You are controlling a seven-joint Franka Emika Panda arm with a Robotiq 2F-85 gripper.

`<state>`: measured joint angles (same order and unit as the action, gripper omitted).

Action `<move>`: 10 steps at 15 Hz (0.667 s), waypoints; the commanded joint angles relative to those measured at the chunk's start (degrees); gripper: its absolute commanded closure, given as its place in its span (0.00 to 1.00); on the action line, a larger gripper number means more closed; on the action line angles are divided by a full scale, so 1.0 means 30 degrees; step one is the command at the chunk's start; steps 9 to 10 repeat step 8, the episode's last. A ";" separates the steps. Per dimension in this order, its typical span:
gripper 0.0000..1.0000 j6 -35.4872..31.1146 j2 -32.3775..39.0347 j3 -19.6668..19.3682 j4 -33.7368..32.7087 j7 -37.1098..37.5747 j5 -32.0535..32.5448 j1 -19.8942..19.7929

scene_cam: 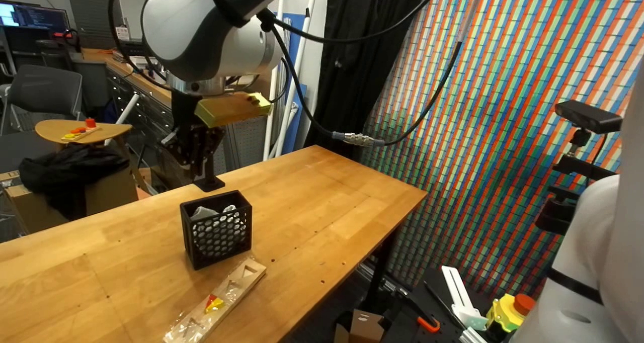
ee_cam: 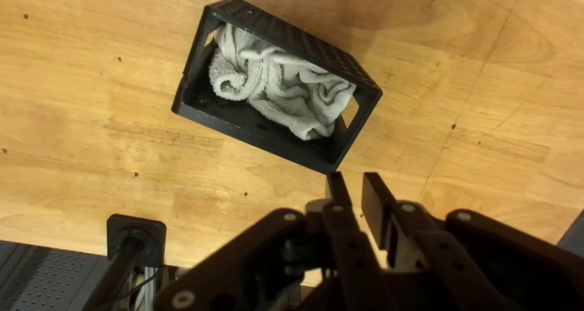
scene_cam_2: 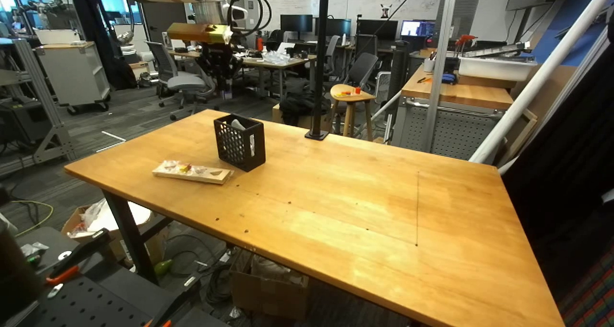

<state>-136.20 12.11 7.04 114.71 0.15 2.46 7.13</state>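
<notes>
Near one gripper [ee_cam: 355, 182], one black basket [ee_cam: 296, 39]

On the counter [scene_cam_2: 364, 197] you have a wooden board [scene_cam_2: 199, 174] in clear plastic, red and yellow pieces [scene_cam: 214, 303] on it. A black post [scene_cam_2: 321, 58] stands at the counter's far edge in an exterior view. Beyond, you see small toys [scene_cam: 90, 123] on a wooden stool [scene_cam: 114, 130] and several monitors [scene_cam_2: 296, 24]; past the counter's end, a multicoloured striped panel [scene_cam: 468, 147].
</notes>
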 commanded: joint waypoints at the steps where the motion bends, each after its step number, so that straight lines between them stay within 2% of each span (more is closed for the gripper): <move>1: 0.74 0.0038 0.0109 -0.0060 -0.0035 -0.0011 -0.0019 0.0062; 2: 0.71 0.0009 0.0318 -0.0066 -0.0072 -0.0014 -0.0020 0.0065; 10: 0.71 -0.0017 0.0646 -0.0074 -0.0126 -0.0016 -0.0023 0.0077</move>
